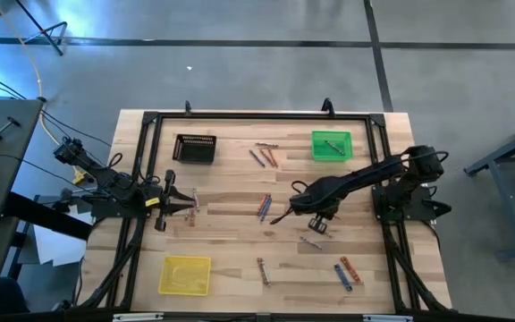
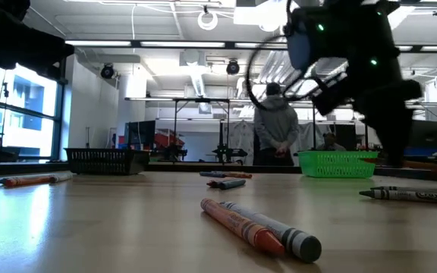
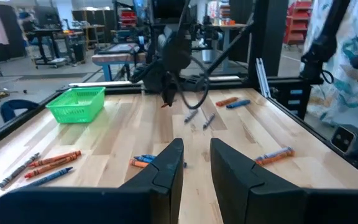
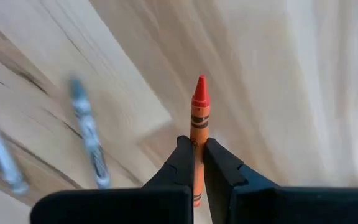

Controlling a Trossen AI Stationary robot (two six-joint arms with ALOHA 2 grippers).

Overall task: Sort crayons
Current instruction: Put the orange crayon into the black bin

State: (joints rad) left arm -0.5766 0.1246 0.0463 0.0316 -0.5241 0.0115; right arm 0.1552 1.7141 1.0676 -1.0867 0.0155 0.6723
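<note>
Nearest the lens, low view, lower centre: two crayons (image 2: 260, 227) lying side by side, touching, one orange, one grey; loose, not yet sorted.

Table (image 1: 231, 246), wood, framed in black, fills the middle of the high view; the work surface for all items.

Right arm, reaching from the right edge toward frame centre. Right gripper (image 4: 195, 163): fingers pinched shut on an orange crayon (image 4: 199, 112), clamped near its lower half so the tip stands clear ahead of the jaws; a carrying hold, judged fit for dropping it into a tray.

Left arm, waiting at the left edge. Left gripper (image 3: 196, 163): fingers slightly parted, nothing between them.

Trays, three, set apart toward the table's edges, presumably one per colour: yellow (image 1: 185, 275) lower left, black (image 1: 195, 148) upper left, green (image 1: 331, 145) upper right.

Remaining crayons, scattered: a cluster upper centre (image 1: 265, 156), a blue-and-orange bunch at centre (image 1: 264, 207), a pair lower right (image 1: 348, 271).
</note>
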